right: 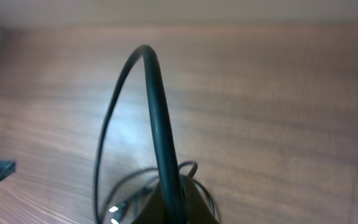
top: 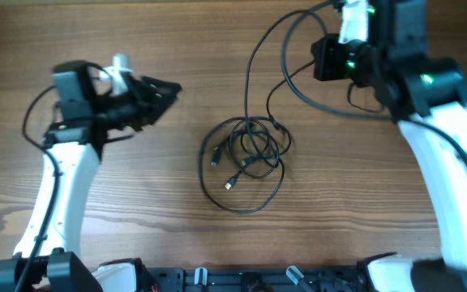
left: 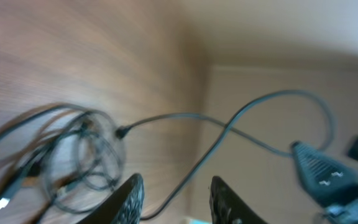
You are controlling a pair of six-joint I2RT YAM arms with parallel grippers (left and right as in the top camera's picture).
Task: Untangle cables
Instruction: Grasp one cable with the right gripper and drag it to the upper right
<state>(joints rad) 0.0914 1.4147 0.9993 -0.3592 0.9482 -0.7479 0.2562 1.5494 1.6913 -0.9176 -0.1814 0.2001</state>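
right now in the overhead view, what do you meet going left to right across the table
left arm → left gripper → tangled black cables → right gripper → right arm

Bare table [top: 152, 203] lies left of, below and right of the coiled cables [top: 246, 162], so low approaches there are free, and open wood separates the coil from the left gripper [top: 167, 88]. Two strands of them rise from the coil's top toward the right gripper [top: 320, 58], barring passage across the upper middle. The right arm [top: 452, 162] fills the right edge.
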